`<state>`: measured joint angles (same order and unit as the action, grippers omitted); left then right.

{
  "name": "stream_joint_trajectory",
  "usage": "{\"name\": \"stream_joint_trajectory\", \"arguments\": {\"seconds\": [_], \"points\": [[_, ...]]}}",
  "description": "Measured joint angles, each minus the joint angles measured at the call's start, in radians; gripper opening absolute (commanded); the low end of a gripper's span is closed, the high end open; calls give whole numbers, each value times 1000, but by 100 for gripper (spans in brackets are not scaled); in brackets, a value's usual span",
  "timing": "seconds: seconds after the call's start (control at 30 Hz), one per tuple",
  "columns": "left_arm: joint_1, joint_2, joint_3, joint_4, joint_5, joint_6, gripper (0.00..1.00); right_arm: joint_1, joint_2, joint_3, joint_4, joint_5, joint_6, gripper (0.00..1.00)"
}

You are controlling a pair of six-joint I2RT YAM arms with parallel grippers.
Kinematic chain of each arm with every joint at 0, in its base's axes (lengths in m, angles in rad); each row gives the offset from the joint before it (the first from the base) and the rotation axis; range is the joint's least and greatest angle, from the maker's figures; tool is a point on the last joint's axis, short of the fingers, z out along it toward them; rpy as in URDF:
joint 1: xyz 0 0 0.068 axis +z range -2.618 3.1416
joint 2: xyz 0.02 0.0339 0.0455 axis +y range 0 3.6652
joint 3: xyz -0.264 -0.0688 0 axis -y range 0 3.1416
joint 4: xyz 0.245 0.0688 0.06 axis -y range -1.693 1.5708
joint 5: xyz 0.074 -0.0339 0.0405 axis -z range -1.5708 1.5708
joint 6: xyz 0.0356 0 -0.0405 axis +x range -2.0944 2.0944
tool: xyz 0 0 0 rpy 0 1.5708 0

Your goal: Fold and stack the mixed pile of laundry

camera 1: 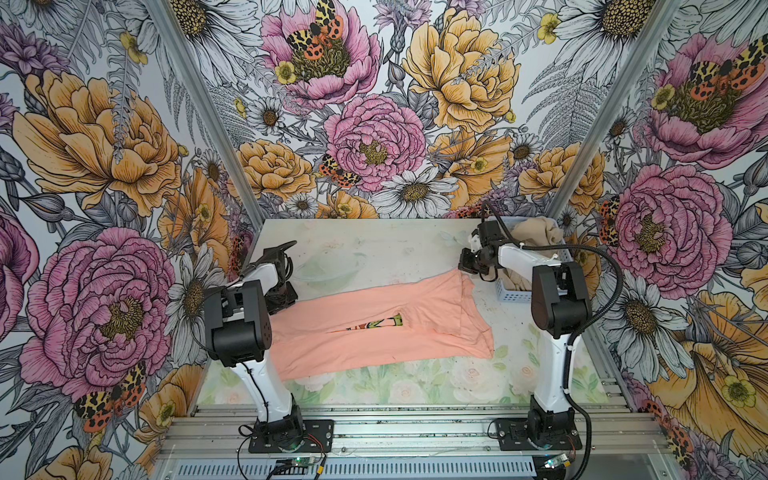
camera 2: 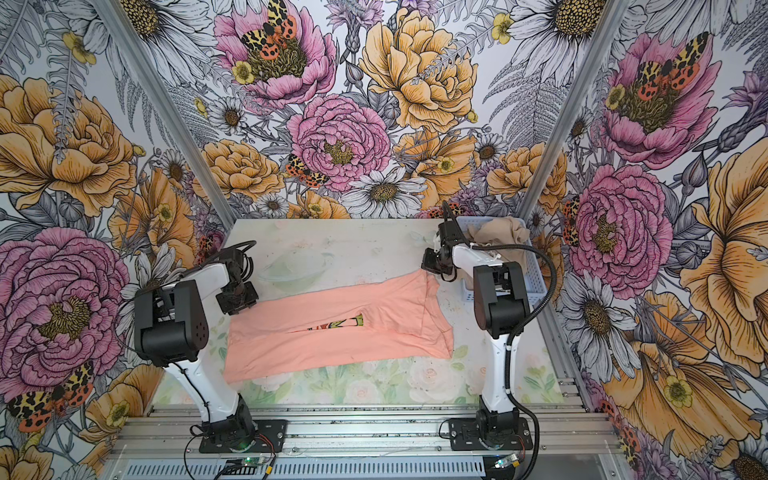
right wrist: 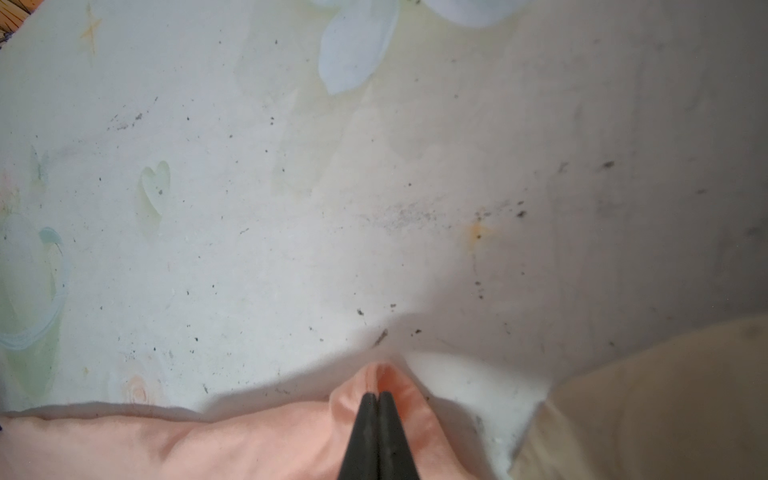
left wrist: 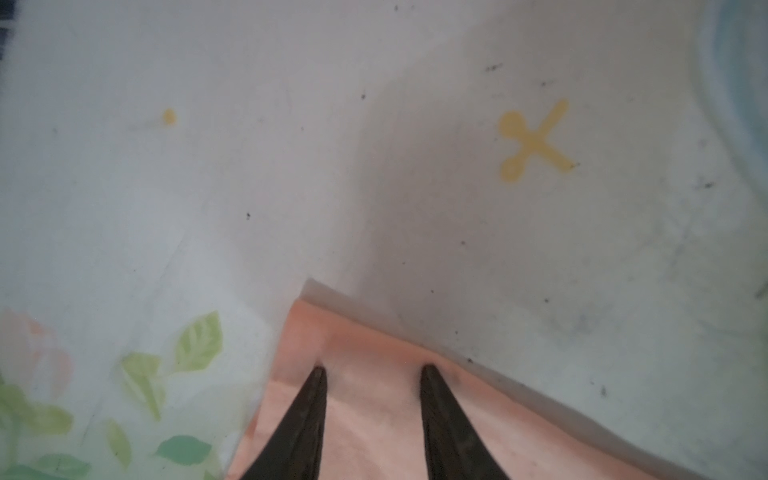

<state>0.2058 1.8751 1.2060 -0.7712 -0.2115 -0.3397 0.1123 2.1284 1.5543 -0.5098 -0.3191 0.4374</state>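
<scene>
The left tool (left wrist: 374, 371) has its two black fingers (left wrist: 305, 419) apart, tips down over the far left corner of the T-shirt (left wrist: 365, 345). Pink cloth lies flat between them. The wrist view is blurred, so it is unclear whether the tips press the cloth or hang just above it. Nothing is pinched there.

In both top views the T-shirt (camera 1: 374, 336) (camera 2: 332, 340) lies spread across the middle of the worktop (camera 1: 395, 249) (camera 2: 353, 245), with its long side running left to right. Its edges are folded in toward the centre. A narrow slit between them shows a strip of the print (camera 1: 380, 323).

At the shirt's far right corner the right tool (right wrist: 378, 395) is closed, with its fingers together on a small raised peak of the pink cloth. In both top views this tool (camera 1: 471, 266) (camera 2: 434, 264) sits low at that corner, just left of the basket (camera 1: 515, 297) (camera 2: 536, 274).

The basket stands at the worktop's far right. The beige shorts (camera 1: 536, 232) (camera 2: 498, 232) are bunched inside it and rise above the rim. A beige fold (right wrist: 665, 395) also shows beside the shut tool in the right wrist view.
</scene>
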Motion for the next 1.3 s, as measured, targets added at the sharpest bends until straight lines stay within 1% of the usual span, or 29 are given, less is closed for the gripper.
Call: {"name": "stream_joint_trajectory", "arguments": {"seconds": [0.17,0.7,0.97,1.3], "points": [[0,0,0,0,2,0,39,-16,0,-16,-1,0,0,0],[0,0,0,0,3,0,38,-17,-2,-33,1,29,0,0],[1,0,0,1,5,0,37,-26,-37,-66,-1,63,1,0],[1,0,0,1,6,0,37,-26,-62,-66,-1,60,4,1]]}}
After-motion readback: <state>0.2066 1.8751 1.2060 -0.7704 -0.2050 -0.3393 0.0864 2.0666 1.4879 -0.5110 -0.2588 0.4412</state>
